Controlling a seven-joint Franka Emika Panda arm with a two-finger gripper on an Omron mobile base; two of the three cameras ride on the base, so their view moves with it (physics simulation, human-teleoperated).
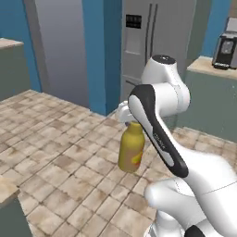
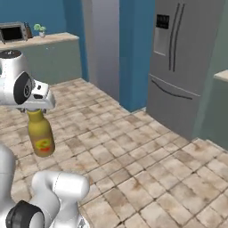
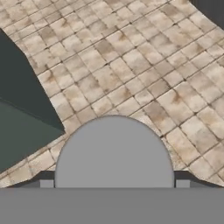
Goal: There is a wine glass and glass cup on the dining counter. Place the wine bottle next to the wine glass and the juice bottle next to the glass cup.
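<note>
The juice bottle (image 1: pixel 131 150) is stout and yellow-ochre with a small red-orange label, and it hangs upright in mid-air over the tiled floor. My gripper (image 1: pixel 127 118) is shut on its neck just under the cap. In the right base view the juice bottle (image 2: pixel 41 133) hangs below the gripper (image 2: pixel 36 109) at the left. Seen from the hand, the bottle's round grey cap (image 3: pixel 113 153) sits between the fingertips (image 3: pixel 46 183). The wine bottle, wine glass, glass cup and dining counter are out of view.
A steel fridge (image 1: pixel 152 41) (image 2: pixel 182 58) stands ahead beside a blue wall. A counter with a microwave (image 2: pixel 13 32) lies far left, another with a dark appliance (image 1: pixel 225 51) far right. A beige counter corner (image 1: pixel 4 190) is near left. A dark cabinet corner (image 3: pixel 22 113) is below.
</note>
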